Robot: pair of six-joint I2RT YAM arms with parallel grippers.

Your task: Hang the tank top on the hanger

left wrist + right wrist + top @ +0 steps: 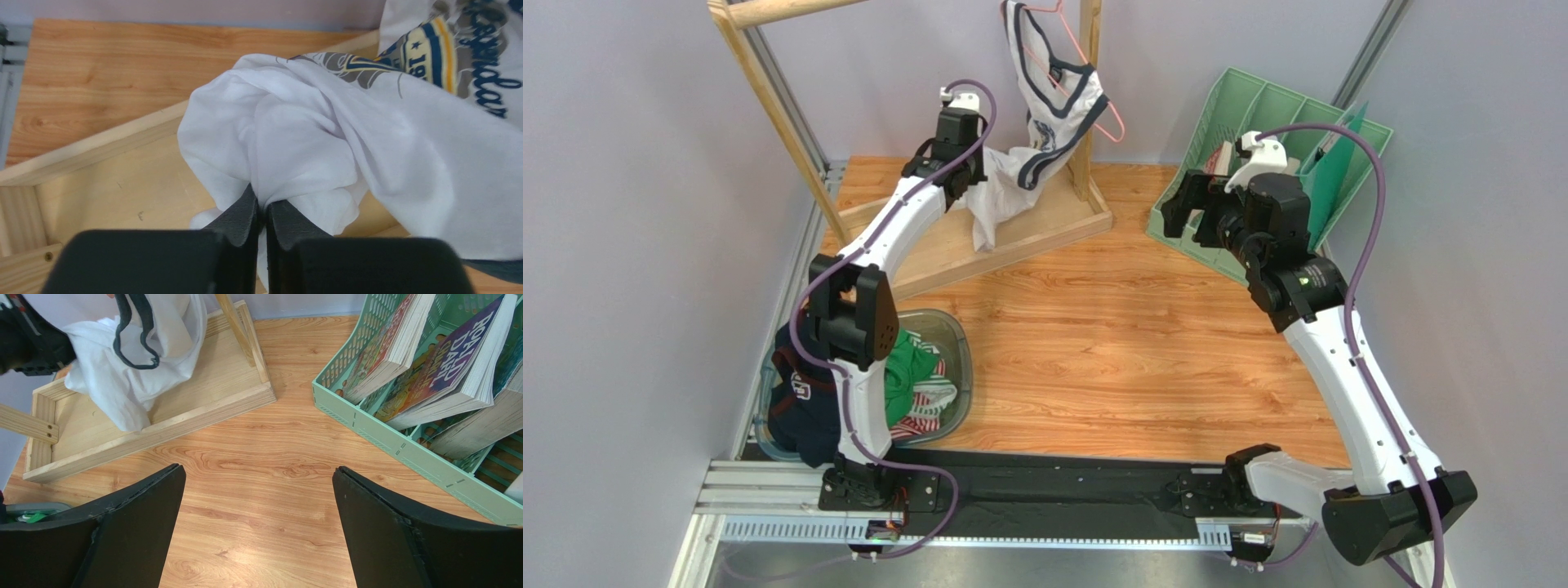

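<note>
The left fingers [245, 217] clench a fold of the white tank top [999, 206] above the base of the wooden rack [1038, 235]. The garment hangs bunched around the pink hanger [1112, 113] beside the rack's upright post. The right fingers [135, 520] stand released, wide apart over the worktop [1112, 343], near a green book tray [1210, 135].
</note>
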